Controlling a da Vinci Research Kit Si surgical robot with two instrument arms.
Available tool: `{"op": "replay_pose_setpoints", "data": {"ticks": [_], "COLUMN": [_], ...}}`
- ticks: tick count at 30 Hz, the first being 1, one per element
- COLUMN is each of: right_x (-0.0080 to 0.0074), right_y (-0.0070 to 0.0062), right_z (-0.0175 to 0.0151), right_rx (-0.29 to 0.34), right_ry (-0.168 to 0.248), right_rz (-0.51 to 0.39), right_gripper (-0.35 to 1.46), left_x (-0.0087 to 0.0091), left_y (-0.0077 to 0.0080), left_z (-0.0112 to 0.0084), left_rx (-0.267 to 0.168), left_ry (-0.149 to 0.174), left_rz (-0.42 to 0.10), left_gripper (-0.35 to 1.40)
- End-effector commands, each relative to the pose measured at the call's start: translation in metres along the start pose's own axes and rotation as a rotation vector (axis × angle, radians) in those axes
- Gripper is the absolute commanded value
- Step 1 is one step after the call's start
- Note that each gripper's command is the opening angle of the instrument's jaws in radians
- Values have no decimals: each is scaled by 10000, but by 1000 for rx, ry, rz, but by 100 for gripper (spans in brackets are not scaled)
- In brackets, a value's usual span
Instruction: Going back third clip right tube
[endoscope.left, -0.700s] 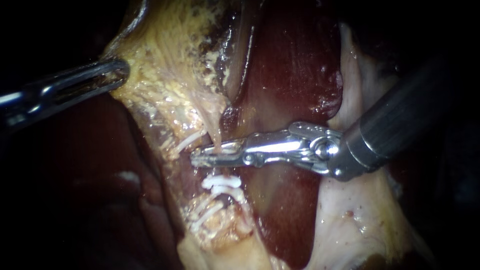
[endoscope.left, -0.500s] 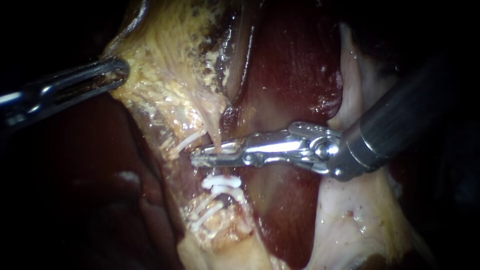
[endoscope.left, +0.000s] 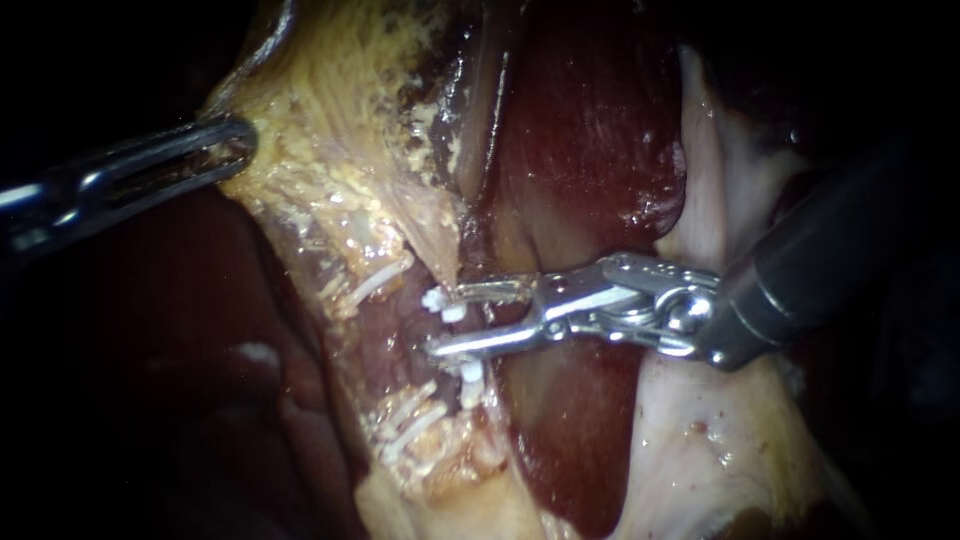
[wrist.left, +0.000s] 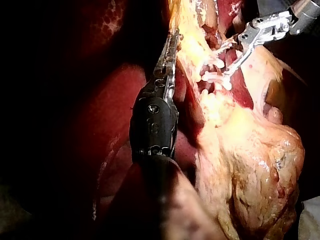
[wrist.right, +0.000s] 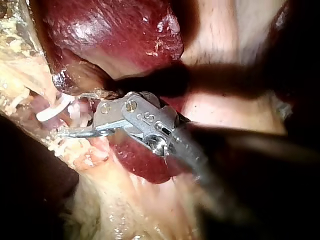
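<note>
The left instrument (endoscope.left: 236, 146) is cut off by the endoscope view's left edge, and its tip is lost against yellow fatty tissue (endoscope.left: 330, 150). The right instrument (endoscope.left: 447, 320) has a dark, blurred shaft that runs off the right edge. The tube under the white clips (endoscope.left: 440, 300) shows as a thin pale strand running down into them.

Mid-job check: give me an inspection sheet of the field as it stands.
Surface: liver, dark red, beside yellow tissue.
Job's things: upper clip, white; lower clips, white, just below it.
Clutter: nothing seen.
Instruments: right instrument open, holding nothing, its tips by the upper clip; left instrument at the yellow tissue's edge.
Cables: nothing seen.
Surroundings: dark, nothing seen.
</note>
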Motion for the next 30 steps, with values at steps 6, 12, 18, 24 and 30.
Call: {"op": "replay_pose_setpoints", "data": {"ticks": [6,12,18,24,30], "right_x": [2,3,14,41,55], "right_y": [-10,-14,-22,-42,-52], "right_z": [-30,-58,-80,-99,-105], "right_rx": [17,25,32,46,42], "right_ry": [-6,-8,-10,-12,-12], "right_rz": [-85,-89,-177,-292,-362], "right_gripper": [60,60,60,60,60], "left_x": [0,0,0,0,13], "left_y": [-1,-1,-1,-1,-7], "left_z": [-1,0,-1,-1,10], "left_rx": [-1,-1,-1,-1,-10], "left_ry": [0,0,0,0,-11], "left_rz": [0,0,0,0,4], "left_gripper": [-35,-35,-35,-35,-35]}}
